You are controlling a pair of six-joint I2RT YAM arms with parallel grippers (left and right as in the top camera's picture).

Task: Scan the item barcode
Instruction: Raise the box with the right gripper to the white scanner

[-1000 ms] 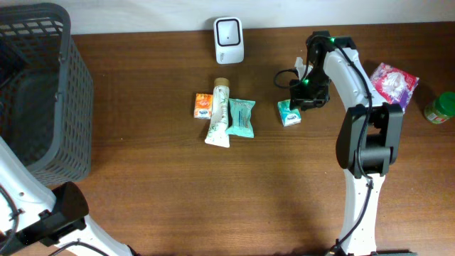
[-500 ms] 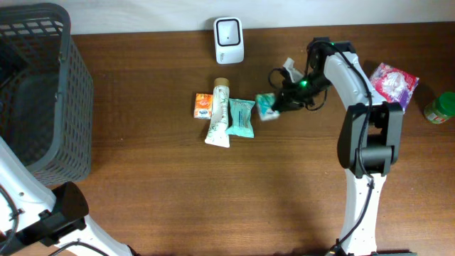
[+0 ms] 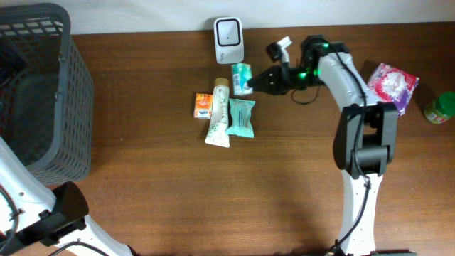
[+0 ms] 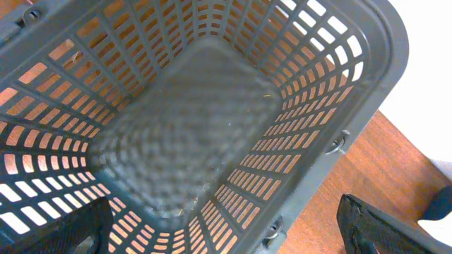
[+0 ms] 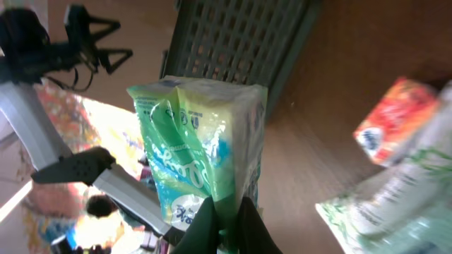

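At the back of the wooden table [image 3: 142, 199], just below the white scanner [image 3: 229, 31] by the wall, we see the right gripper [image 3: 250, 82] pinching a small green packet [image 3: 242, 76]. The packet is off the table, its fingers pressed together on its lower edge. In the right wrist view the packet [image 5: 205, 148] stands upright above the gripper [image 5: 222, 215], its printed green and white face toward the camera.

Near the packet, three things lie side by side on the table: an orange packet [image 3: 203, 105], a white tube [image 3: 219, 114] and a teal packet [image 3: 242, 117]. A pink bag [image 3: 391, 84] and a green jar [image 3: 441, 108] sit at the right edge.

At the left stands a dark basket [image 3: 78, 107]. The left gripper [image 4: 222, 204] hangs over the basket, fingers [image 4: 70, 229] spread wide and holding nothing.
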